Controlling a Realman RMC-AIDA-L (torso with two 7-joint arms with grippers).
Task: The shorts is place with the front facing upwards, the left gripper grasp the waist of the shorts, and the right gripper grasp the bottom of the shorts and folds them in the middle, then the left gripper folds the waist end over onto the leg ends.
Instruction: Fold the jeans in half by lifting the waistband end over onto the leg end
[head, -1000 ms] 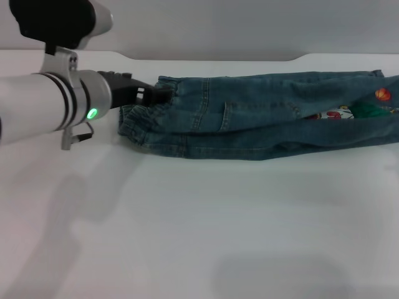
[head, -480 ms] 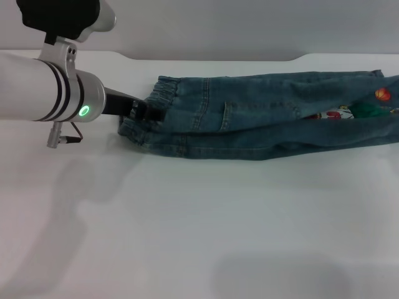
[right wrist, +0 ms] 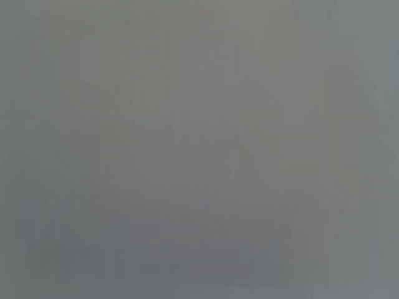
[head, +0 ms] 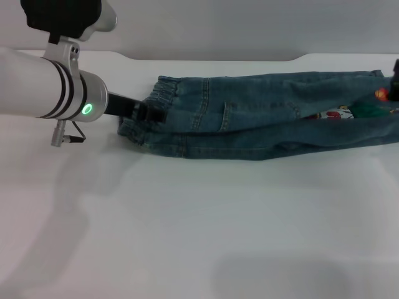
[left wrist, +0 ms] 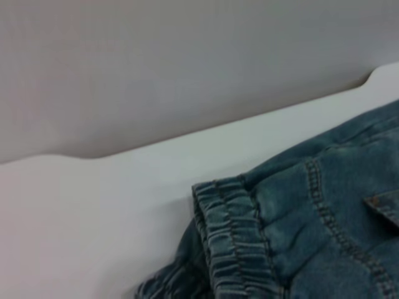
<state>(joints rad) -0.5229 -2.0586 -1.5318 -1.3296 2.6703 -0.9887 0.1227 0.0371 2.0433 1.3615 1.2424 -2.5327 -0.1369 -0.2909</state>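
We find a white flat work table [head: 199,237] carrying blue denim shorts with an elasticated waist [head: 262,115], already doubled lengthwise and lying from about nine o'clock to three o'clock across the far half of the surface; the gathered waistband [left wrist: 234,243] sits at the nine o'clock end and the leg ends run off the three o'clock edge of the head view. This lay suits the task: the first fold appears done, and the waist is presented to the left arm for the fold over the legs. The left gripper [head: 149,113], on its white and silver arm with a green lamp [head: 86,110], lies low over the table at nine o'clock, its black tip against the waistband; we judge it is about to take, or is taking, the waist, but we cannot tell whether its jaws are parted or closed on the cloth. The right gripper [head: 395,75] shows only as a dark sliver at the three o'clock edge by the leg ends; its jaw state cannot be told, and its wrist view shows nothing. Against the frame one second earlier, the left gripper has dropped from the far corner of the waistband towards its middle, and the dark sliver at three o'clock is newly present. The shorts have not visibly shifted.
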